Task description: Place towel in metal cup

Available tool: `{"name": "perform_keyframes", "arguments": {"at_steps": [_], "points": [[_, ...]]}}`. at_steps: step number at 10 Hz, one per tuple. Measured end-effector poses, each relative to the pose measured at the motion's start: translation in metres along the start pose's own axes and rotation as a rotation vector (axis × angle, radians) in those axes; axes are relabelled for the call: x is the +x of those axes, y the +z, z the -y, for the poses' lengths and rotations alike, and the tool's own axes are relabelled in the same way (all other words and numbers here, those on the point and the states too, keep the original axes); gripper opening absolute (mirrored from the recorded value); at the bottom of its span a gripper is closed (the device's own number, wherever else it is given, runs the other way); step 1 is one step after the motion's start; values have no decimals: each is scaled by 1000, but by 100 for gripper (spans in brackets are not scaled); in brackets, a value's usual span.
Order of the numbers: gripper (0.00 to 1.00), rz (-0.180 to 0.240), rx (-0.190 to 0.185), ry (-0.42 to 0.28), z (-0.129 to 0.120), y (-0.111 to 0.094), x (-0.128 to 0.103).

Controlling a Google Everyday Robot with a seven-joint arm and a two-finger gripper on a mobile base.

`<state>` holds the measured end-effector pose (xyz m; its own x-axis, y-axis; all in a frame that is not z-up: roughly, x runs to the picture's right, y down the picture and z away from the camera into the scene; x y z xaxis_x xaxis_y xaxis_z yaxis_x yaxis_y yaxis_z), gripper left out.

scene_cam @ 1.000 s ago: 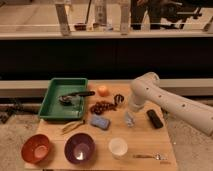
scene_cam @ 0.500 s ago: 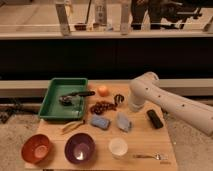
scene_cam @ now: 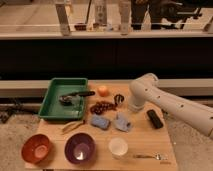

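Observation:
The towel (scene_cam: 121,121) is a small grey-blue crumpled cloth lying on the wooden table, right of a blue sponge (scene_cam: 99,121). The metal cup (scene_cam: 119,99) is a small dark cup standing behind the towel, next to the orange. My white arm comes in from the right and bends down. My gripper (scene_cam: 131,108) hangs at its end, just right of the metal cup and above and behind the towel. The arm's own wrist hides the gripper.
A green tray (scene_cam: 50,102) holding a black-handled utensil stands at the left. An orange (scene_cam: 102,90), dark grapes (scene_cam: 102,107), a black block (scene_cam: 155,118), a white cup (scene_cam: 118,146), a purple bowl (scene_cam: 80,147), a red bowl (scene_cam: 36,148) and a spoon (scene_cam: 150,156) are on the table.
The towel has shifted slightly left and toward the front and now lies free on the table. My gripper has hardly moved.

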<state>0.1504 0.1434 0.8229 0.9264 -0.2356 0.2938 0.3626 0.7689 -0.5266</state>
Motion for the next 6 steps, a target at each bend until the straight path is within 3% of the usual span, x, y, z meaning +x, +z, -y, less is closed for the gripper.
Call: {"name": "perform_keyframes", "arguments": {"at_steps": [2, 3, 6], "points": [[74, 3, -8, 0, 2, 4, -1], [79, 3, -10, 1, 2, 4, -1], [80, 6, -10, 13, 0, 14, -1]]}}
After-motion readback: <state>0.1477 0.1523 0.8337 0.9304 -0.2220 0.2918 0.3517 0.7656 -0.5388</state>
